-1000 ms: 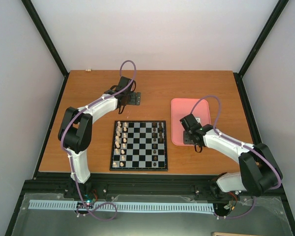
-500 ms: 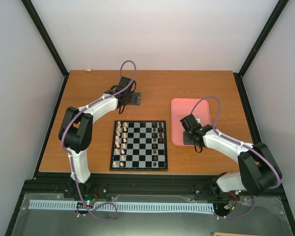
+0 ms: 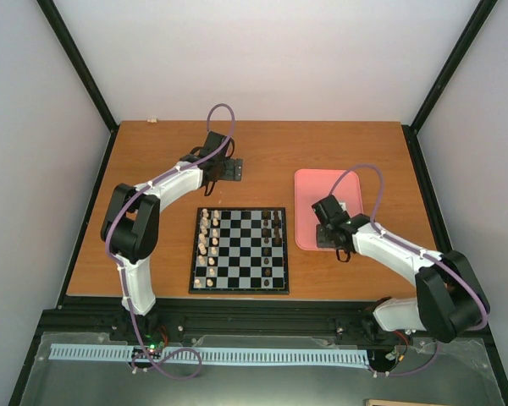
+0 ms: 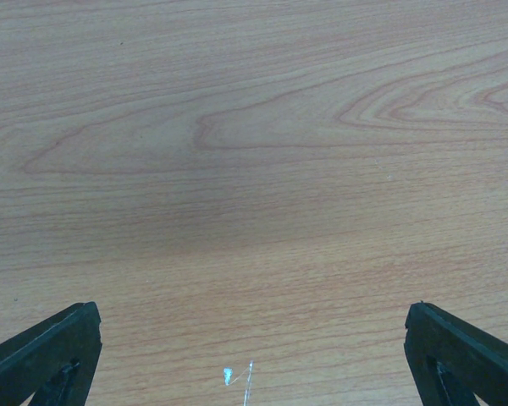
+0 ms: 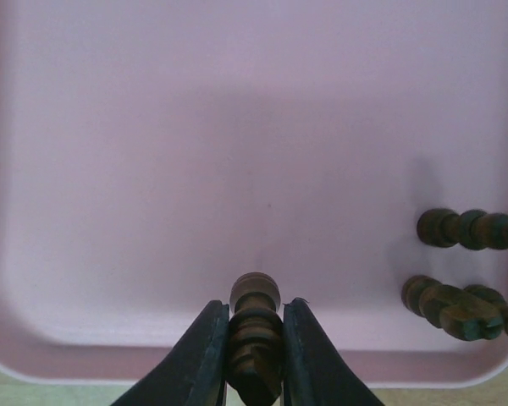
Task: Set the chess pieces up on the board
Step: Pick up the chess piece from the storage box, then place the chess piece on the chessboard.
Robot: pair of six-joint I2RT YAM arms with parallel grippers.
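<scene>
Right fingers (image 5: 205,348) just closed on a dark chess piece (image 5: 255,331) in the pink tray (image 5: 152,169), ready to lift toward the board (image 3: 241,262); left fingers (image 4: 51,351) wide over the table (image 4: 254,169).

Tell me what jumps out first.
The right gripper is shut on a dark chess piece at the pink tray's near edge; three more lie to its right. The board holds cream pieces on its left, about a dozen dark ones right. The left gripper hangs open over bare table.
</scene>
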